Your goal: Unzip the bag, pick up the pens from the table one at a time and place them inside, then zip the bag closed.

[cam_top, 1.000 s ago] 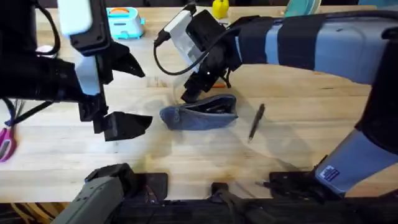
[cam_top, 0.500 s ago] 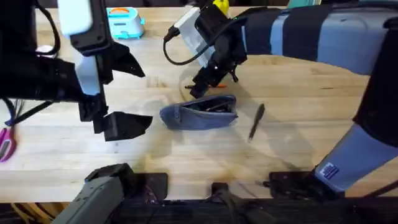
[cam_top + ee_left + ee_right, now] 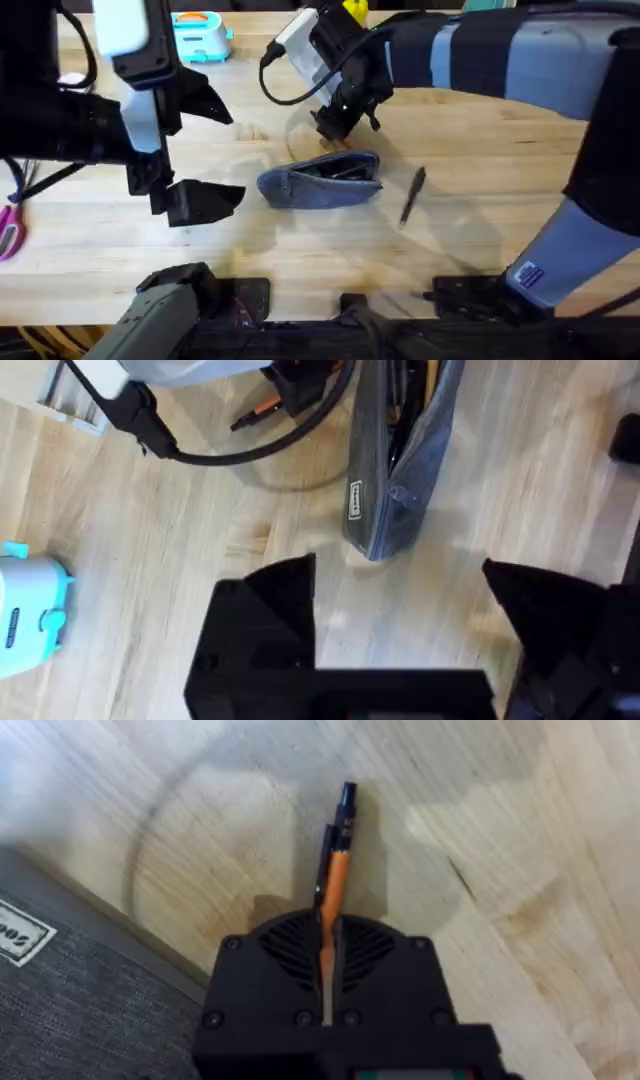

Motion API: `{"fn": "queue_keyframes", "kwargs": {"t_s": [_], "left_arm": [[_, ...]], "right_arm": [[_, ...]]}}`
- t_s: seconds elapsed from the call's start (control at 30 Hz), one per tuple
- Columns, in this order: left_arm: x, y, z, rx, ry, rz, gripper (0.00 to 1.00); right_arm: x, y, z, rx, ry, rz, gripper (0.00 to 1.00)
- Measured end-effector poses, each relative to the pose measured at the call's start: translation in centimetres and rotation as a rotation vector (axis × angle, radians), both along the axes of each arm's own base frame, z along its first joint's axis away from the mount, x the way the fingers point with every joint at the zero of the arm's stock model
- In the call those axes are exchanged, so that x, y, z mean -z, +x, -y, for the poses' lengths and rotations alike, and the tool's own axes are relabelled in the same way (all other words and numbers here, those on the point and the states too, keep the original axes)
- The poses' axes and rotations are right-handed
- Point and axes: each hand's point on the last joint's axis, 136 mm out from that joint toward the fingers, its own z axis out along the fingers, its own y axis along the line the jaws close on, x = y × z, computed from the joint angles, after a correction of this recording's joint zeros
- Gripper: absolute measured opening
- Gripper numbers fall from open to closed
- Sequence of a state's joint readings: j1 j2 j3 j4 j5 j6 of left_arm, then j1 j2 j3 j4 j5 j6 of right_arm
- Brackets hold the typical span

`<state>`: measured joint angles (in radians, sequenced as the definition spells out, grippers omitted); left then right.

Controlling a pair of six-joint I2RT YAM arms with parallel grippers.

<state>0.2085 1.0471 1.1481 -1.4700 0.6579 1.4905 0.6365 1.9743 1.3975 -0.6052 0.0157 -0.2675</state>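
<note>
Right pincer (image 3: 327, 945): clenching the orange pen (image 3: 335, 885) lengthwise, dark tip out front, down at the tabletop just beyond the bag (image 3: 322, 181), likely for feeding it into the opening.
Left pincer (image 3: 400, 610): released, jaws spread, waiting beside the bag's end.
Bag: lying unzipped on the tabletop (image 3: 300, 250), dark contents I cannot identify showing inside.
Black pen (image 3: 413, 194): lying on the tabletop just beside the bag.
</note>
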Motion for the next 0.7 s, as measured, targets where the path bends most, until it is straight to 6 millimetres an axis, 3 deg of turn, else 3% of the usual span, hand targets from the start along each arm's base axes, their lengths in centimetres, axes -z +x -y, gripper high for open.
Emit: {"fn": "queue_keyframes", "kwargs": {"t_s": [0.37,0.5,0.67,0.7], "left_arm": [[0.0,0.0,0.0,0.000,0.000,0.000,0.993],[0.0,0.0,0.0,0.000,0.000,0.000,0.993],[0.0,0.0,0.0,0.000,0.000,0.000,0.993],[0.0,0.0,0.0,0.000,0.001,0.000,0.993]], "right_arm": [[-0.3,0.4,0.1,0.007,-0.006,0.010,0.039],[-0.7,2.5,1.0,0.046,-0.049,0.052,0.035],[-3.5,5.5,1.4,0.075,-0.047,0.122,0.032],[-5.7,6.5,0.9,0.051,-0.029,0.177,0.031]]}}
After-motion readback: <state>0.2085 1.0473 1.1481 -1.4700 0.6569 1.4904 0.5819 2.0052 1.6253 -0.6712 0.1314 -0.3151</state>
